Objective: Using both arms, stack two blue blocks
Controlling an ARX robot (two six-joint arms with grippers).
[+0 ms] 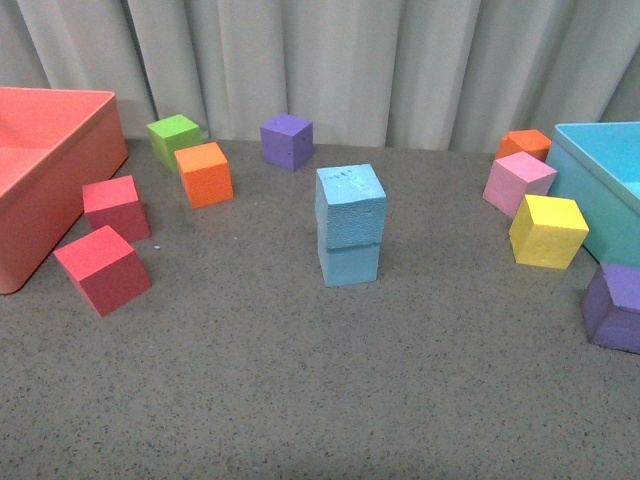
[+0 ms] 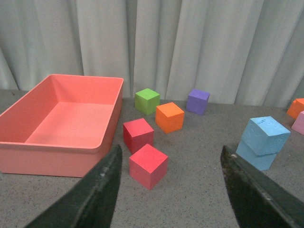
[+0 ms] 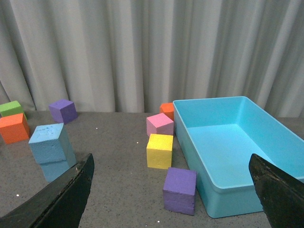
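Note:
Two sky-blue blocks stand stacked in the middle of the table: the upper blue block [image 1: 351,203], with a scuffed top, sits slightly twisted on the lower blue block [image 1: 350,264]. The stack also shows in the left wrist view [image 2: 262,141] and the right wrist view [image 3: 51,149]. Neither arm appears in the front view. My left gripper [image 2: 171,190] is open, well back from the stack, with nothing between its fingers. My right gripper [image 3: 173,190] is open too, away from the stack, with a purple cube [image 3: 180,190] on the table beyond it.
A salmon-red bin [image 1: 70,150] stands at the left, a turquoise bin [image 1: 590,170] at the right. Red cubes [image 1: 103,268], an orange cube [image 1: 204,174], a green cube [image 1: 174,138] and a purple cube [image 1: 287,140] lie left and back. Pink [image 1: 518,182], yellow [image 1: 547,231] and purple [image 1: 615,306] cubes lie right.

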